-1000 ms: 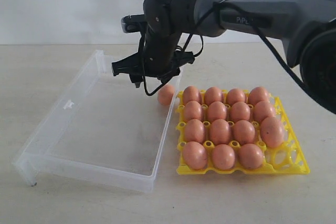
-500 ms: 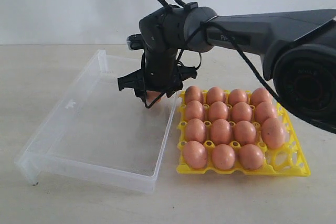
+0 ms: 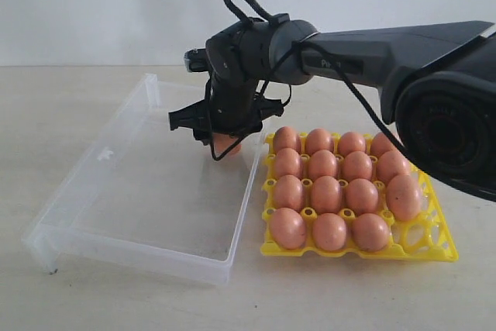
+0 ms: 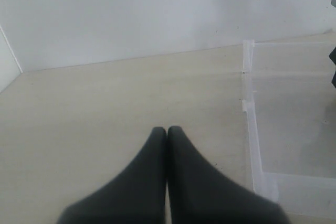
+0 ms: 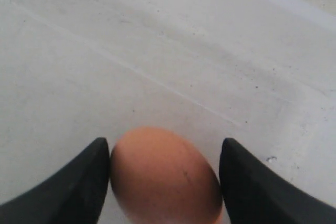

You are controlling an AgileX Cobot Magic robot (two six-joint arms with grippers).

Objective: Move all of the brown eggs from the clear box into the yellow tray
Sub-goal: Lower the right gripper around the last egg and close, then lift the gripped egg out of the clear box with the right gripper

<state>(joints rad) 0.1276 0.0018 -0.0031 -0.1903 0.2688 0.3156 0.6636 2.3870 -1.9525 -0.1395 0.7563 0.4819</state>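
Near the far corner of the clear box (image 3: 147, 253), just beside the yellow tray (image 3: 349, 252), lies the last brown egg (image 3: 227, 143). The right tool (image 5: 165, 169) has dropped around it, jaws wide, gripping nothing yet; one empty cup (image 3: 418, 232) awaits. The left tool (image 4: 167, 136) is closed, empty. The arm's lettering starts "P"; a cable hides the rest.
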